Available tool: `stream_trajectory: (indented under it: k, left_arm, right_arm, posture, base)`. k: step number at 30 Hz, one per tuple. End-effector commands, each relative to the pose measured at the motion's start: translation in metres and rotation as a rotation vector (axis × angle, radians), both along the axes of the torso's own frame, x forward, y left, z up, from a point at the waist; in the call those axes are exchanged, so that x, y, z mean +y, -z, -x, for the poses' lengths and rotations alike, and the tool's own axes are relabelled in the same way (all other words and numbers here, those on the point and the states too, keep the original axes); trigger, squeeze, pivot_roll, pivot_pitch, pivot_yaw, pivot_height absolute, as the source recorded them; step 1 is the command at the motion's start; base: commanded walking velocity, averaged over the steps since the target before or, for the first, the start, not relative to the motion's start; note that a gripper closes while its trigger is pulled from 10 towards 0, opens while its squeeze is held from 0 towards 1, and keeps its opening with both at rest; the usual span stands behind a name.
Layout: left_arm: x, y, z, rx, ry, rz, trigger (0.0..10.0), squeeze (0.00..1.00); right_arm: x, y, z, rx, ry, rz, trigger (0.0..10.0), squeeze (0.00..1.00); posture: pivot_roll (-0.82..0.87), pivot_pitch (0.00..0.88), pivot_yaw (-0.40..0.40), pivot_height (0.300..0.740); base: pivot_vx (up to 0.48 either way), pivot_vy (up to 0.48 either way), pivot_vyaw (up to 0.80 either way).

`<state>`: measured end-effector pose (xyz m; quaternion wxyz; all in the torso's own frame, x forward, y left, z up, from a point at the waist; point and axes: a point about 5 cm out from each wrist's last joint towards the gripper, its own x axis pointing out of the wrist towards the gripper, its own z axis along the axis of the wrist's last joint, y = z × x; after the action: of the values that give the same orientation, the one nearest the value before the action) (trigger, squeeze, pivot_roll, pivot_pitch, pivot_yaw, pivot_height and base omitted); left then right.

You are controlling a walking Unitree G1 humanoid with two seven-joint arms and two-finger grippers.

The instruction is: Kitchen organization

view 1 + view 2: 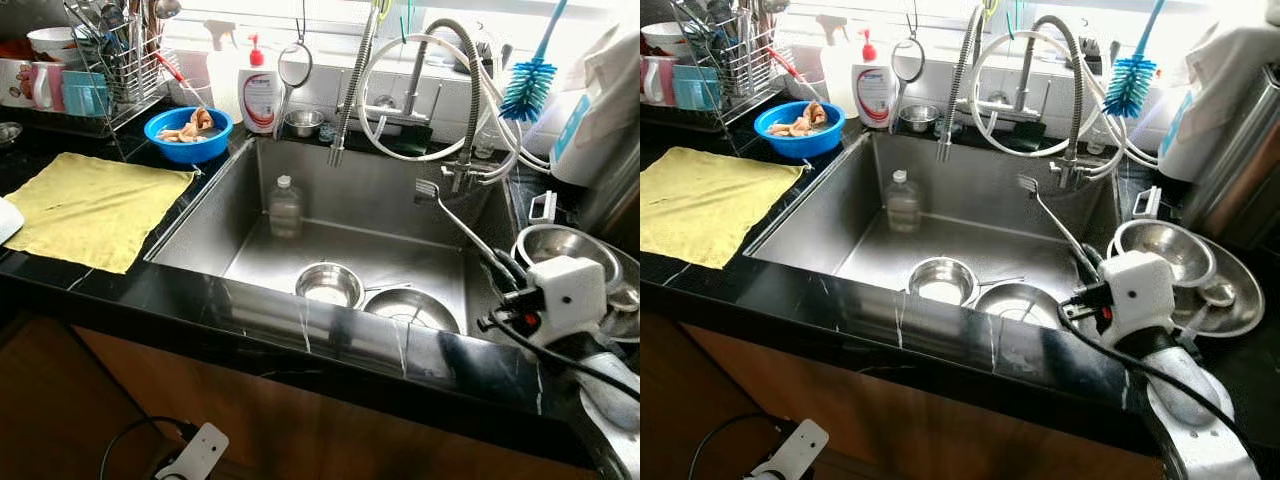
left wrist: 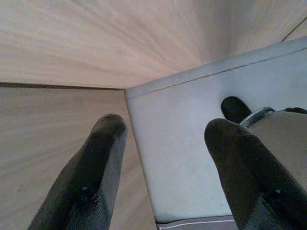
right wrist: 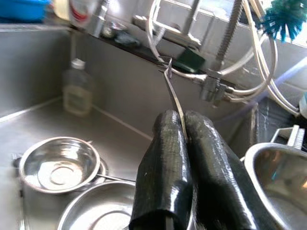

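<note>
The right gripper [image 3: 184,125] is clenched on the handle of a slim silver metal fork [image 1: 452,215], holding it in the air above the right side of the stainless steel sink basin [image 1: 250,190], tines tilted up toward the coiled chrome spring faucet [image 1: 352,90]. In the basin below lie two round steel bowls [image 1: 330,283] near the front wall and a small clear plastic bottle [image 1: 285,206] upright at the back. The left gripper [image 2: 165,143] hangs low with its fingers spread apart, beside a pale wooden cabinet front [image 2: 96,43].
</note>
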<state>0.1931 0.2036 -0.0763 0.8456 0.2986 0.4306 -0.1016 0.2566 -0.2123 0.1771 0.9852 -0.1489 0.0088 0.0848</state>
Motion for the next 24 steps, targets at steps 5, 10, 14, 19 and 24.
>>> stream_trajectory:
  k: [5, 10, 14, 19, 24]
  left_arm:
    - [0.001, 0.001, 0.001, 0.005, 0.001, -0.002, 10.0, 0.0]
    - [0.001, 0.001, 0.002, 0.002, -0.007, 0.001, 10.0, 0.0]
    - [0.001, 0.001, 0.002, 0.003, -0.009, -0.001, 10.0, 0.0]
    - [0.001, 0.001, 0.003, 0.008, -0.005, -0.002, 10.0, 0.0]
    - [0.001, 0.002, 0.003, 0.014, 0.004, -0.004, 10.0, 0.0]
  right_arm:
    - [0.011, 0.007, -0.026, 0.048, 0.002, -0.058, 10.0, 0.0]
    - [0.022, 0.009, -0.038, 0.064, -0.039, -0.069, 10.0, 0.0]
    - [0.026, 0.013, -0.042, 0.086, -0.065, -0.092, 10.0, 0.0]
    - [0.027, 0.022, -0.044, 0.135, -0.04, -0.07, 10.0, 0.0]
    - [0.027, 0.032, -0.045, 0.187, -0.019, -0.073, 10.0, 0.0]
  posture:
    - [-0.04, 0.0, -0.03, 0.74]
    - [-0.03, 0.0, -0.037, 0.74]
    - [-0.02, 0.0, -0.039, 0.74]
    - [-0.02, 0.0, -0.037, 0.74]
    - [-0.02, 0.0, -0.036, 0.74]
  base:
    - [0.0, 0.0, 0.0]
    - [0.0, 0.0, 0.0]
    - [0.0, 0.0, 0.0]
    - [0.0, 0.0, 0.0]
    - [0.0, 0.0, 0.0]
